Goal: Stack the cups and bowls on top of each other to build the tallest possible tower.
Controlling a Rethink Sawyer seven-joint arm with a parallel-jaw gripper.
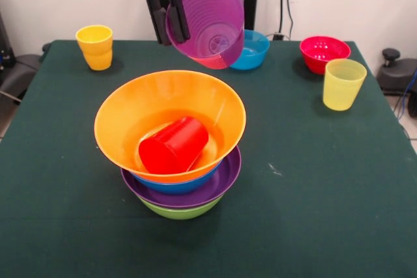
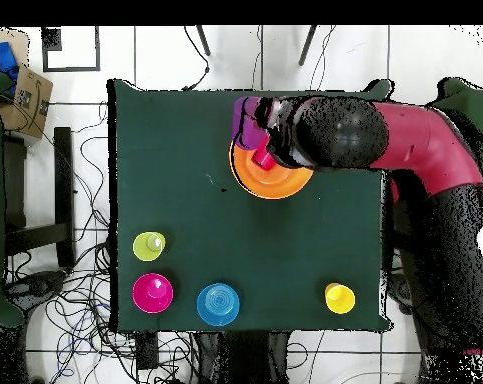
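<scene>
a: gripper (image 1: 174,11) at top of the front view, fingers clamped over the rim of the purple cup (image 1: 207,24), one finger outside the wall and one inside. cup held in the air, tilted, its mouth turned toward the camera.

b: and the tower (image 1: 177,161)?

a: middle of the table (image 1: 326,213). from the bottom: green bowl (image 1: 179,211), purple bowl (image 1: 218,185), blue bowl (image 1: 176,185), wide orange bowl (image 1: 150,112) uppermost. red cup (image 1: 172,146) lying on its side inside the orange bowl, base toward the camera.

b: position of the held cup relative to the pile?

a: front view: above and toward the near side of the orange bowl, apart from it. overhead view: purple cup (image 2: 247,122) just at the edge of the orange bowl (image 2: 285,180), arm (image 2: 405,140) covering part of the pile.

b: remaining pieces?

a: front view, far side: orange-yellow cup (image 1: 95,47) upright at left; small blue bowl (image 1: 254,49) behind the held cup; red-pink bowl (image 1: 324,53) at right, with the pale yellow cup (image 1: 343,83) upright just in front of it. all well apart from the tower.
</scene>
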